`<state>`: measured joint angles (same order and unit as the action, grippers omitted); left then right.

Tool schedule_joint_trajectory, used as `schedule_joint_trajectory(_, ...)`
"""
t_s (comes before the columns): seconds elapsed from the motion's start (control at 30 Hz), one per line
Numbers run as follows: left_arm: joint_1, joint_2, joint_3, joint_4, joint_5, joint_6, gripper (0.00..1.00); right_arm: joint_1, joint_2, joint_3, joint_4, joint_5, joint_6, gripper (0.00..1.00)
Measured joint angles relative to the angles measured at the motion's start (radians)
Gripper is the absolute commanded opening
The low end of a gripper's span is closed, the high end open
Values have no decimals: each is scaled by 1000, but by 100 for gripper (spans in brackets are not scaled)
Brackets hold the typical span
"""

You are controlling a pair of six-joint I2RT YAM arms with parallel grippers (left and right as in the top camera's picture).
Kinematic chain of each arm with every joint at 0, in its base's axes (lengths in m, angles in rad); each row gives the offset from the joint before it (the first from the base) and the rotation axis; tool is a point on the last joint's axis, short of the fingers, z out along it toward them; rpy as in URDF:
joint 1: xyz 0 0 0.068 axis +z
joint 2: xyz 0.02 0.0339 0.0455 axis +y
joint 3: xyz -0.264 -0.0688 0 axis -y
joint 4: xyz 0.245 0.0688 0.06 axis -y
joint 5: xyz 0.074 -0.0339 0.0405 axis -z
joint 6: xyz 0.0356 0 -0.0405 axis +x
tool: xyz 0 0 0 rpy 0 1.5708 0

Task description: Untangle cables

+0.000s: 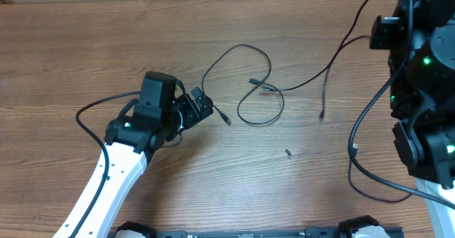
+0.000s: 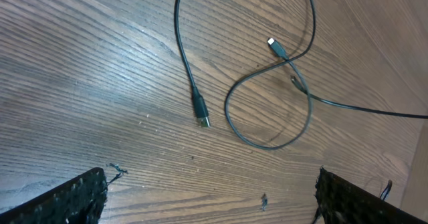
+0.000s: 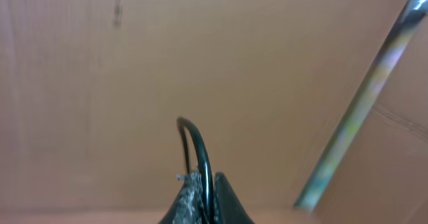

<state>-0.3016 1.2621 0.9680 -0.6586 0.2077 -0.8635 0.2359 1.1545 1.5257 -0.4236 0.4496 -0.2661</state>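
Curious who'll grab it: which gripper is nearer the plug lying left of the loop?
Left. The left gripper is open just beside the plug; the right gripper is far off rightward, shut on a cable.

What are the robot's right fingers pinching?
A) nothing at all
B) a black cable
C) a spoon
B: in the right wrist view, the right fingers are shut on a thin black cable that loops up from between them.
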Motion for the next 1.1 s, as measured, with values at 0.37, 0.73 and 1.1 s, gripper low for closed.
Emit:
schedule_joint_trajectory(0.37, 0, 0, 0, 0, 0, 0, 100, 0, -20, 0, 75, 8, -243, 4)
schedule_joint_trajectory(0.73, 0, 0, 0, 0, 0, 0, 100, -1, 147, 8, -130, 331, -564, 4)
schedule_joint_trajectory(1.1, 0, 0, 0, -1, 0, 0, 100, -39, 127, 6, 521, 615, -719, 4)
